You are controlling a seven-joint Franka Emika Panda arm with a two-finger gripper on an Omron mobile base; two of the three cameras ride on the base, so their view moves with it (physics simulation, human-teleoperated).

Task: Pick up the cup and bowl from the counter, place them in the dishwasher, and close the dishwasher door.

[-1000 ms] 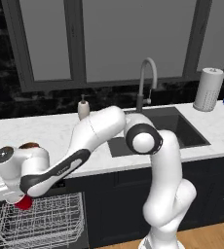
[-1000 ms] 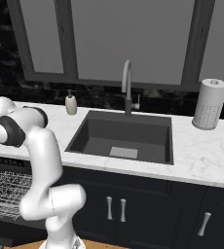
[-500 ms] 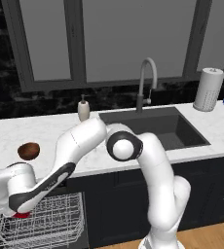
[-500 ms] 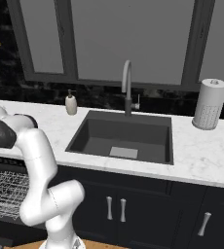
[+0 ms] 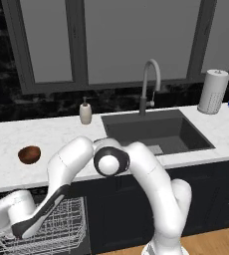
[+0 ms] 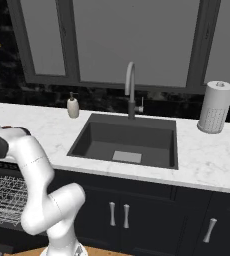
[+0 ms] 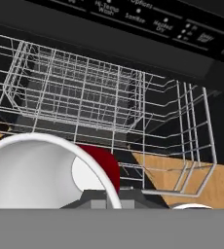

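My jaws were pinched shut on the rim of the cup [image 7: 60, 170], which lay at the lower left of the hand view, white inside turned to the camera, a slice of red wall showing beside it. It looked light, thin-walled and slick, so I judged a rim grip sound but prone to swing. Beyond it, across the middle, stood the white rack [image 7: 84, 92] of the dishwasher [image 7: 148, 22], control strip along the top. In the left base view the bowl [image 5: 29, 154] sat on the counter [image 5: 7, 144], centre left.
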